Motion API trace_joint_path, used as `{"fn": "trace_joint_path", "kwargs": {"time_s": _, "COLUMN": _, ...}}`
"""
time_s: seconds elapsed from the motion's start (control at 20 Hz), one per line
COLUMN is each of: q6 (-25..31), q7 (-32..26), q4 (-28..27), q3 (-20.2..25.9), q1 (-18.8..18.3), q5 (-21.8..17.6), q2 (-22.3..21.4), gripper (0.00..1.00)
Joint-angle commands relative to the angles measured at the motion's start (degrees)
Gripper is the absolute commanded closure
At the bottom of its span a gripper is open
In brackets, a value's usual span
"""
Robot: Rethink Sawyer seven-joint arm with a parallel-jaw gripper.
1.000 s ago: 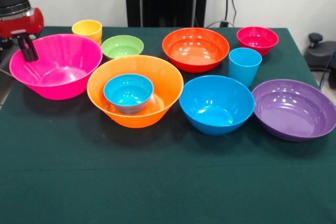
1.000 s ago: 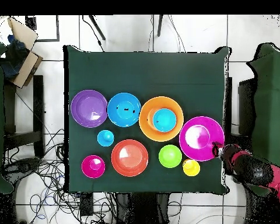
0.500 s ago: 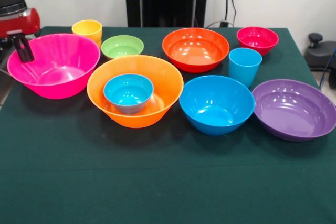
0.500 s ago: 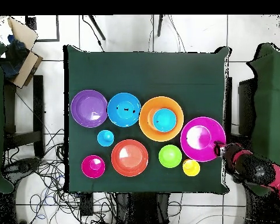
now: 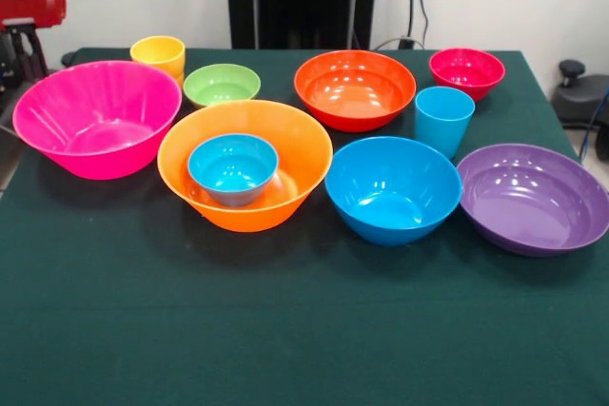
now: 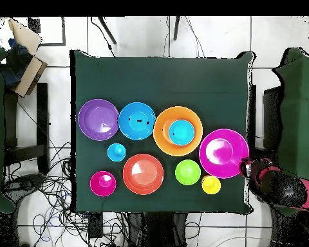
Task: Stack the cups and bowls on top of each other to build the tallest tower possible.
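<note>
- The tower so far is one small teal bowl (image 5: 232, 167) nested in the large orange bowl (image 5: 245, 164) at the table's centre.
- Risk, as a judgement: the large pink bowl (image 5: 97, 118) lies at the table edge, just beside the gripper (image 6: 245, 168); a stray nudge could tip it off.
- In the overhead view, the arm (image 6: 282, 190) reaches in from four o'clock, low and off the table's side.
- Whether the gripper is released or clenched cannot be told.

Red and black arm (image 6: 282, 190) reaches over the bench edge; hand (image 5: 21, 49) hangs low, empty, finger position not discernible.
</note>
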Motion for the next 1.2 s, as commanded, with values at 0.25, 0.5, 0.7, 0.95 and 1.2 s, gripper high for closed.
{"fn": "trace_joint_path", "kwargs": {"time_s": 0.25, "q6": -2.5, "q7": 0.8, "q4": 3.1, "q3": -3.3, "q1": 4.5, "q5": -3.2, "q2": -2.7, "gripper": 1.00}}
{"fn": "trace_joint_path", "kwargs": {"time_s": 0.5, "q6": -0.7, "q7": -2.8, "q4": 1.6, "q3": -2.0, "q1": 3.1, "q5": -2.2, "q2": -1.9, "gripper": 1.00}}
{"fn": "trace_joint_path", "kwargs": {"time_s": 0.7, "q6": 2.0, "q7": -6.4, "q4": 0.7, "q3": -0.7, "q1": 1.5, "q5": -1.1, "q2": -1.9, "gripper": 1.00}}
{"fn": "trace_joint_path", "kwargs": {"time_s": 0.95, "q6": 3.6, "q7": -10.7, "q4": -2.1, "q3": 0.5, "q1": -0.3, "q5": -1.2, "q2": 0.4, "gripper": 1.00}}
{"fn": "trace_joint_path", "kwargs": {"time_s": 1.2, "q6": 5.1, "q7": -13.7, "q4": -4.6, "q3": 1.4, "q1": -1.6, "q5": -1.5, "q2": 2.5, "gripper": 0.00}}
